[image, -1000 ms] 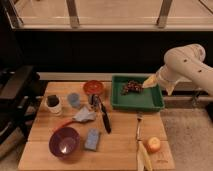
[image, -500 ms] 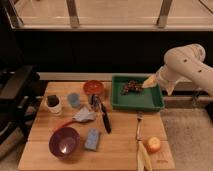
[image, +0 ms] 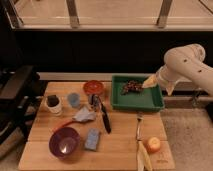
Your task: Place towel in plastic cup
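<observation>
Slantwise towel [image: 85, 116]; hand [image: 149, 81] over tray [image: 145, 98]

We are looking at a robot test space dressed as a kitchen corner: a wooden worktop [image: 120, 152] is carrying a purple bowl [image: 64, 141], a white mug [image: 54, 105], a knife [image: 106, 120], a fork [image: 139, 125] and a green tray [image: 150, 106], while metal-framed glazing [image: 72, 12] is running behind. The gripper [image: 149, 81] is hovering over the tray's right edge.
</observation>
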### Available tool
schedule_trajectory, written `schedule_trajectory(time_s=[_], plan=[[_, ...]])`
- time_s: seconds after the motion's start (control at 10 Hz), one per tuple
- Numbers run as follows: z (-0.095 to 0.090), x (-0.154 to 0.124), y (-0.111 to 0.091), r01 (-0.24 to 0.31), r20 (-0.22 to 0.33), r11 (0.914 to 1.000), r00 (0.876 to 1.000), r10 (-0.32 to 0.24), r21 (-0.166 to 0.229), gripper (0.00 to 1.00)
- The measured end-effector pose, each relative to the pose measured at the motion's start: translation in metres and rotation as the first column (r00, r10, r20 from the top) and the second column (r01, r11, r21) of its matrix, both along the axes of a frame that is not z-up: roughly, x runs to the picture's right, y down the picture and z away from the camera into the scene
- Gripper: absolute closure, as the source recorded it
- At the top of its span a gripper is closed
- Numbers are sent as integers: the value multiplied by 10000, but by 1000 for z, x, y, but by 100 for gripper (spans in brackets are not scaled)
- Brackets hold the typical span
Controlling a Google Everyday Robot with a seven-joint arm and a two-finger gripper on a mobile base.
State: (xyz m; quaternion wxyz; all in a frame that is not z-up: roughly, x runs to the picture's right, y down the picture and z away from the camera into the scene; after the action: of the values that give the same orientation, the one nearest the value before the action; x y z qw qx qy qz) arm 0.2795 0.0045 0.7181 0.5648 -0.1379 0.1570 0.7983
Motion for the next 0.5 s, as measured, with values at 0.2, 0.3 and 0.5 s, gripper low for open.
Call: schedule_trajectory(time_s=[0.2, 0.3, 0.5], plan=[[-5, -8, -2, 361, 408, 9993, 9985, -360, -8, 22], [-7, -24, -3, 567, 796, 9984, 9953, -561, -64, 22], [-9, -65, -2, 992, 1362, 9950, 9860, -963, -144, 22]])
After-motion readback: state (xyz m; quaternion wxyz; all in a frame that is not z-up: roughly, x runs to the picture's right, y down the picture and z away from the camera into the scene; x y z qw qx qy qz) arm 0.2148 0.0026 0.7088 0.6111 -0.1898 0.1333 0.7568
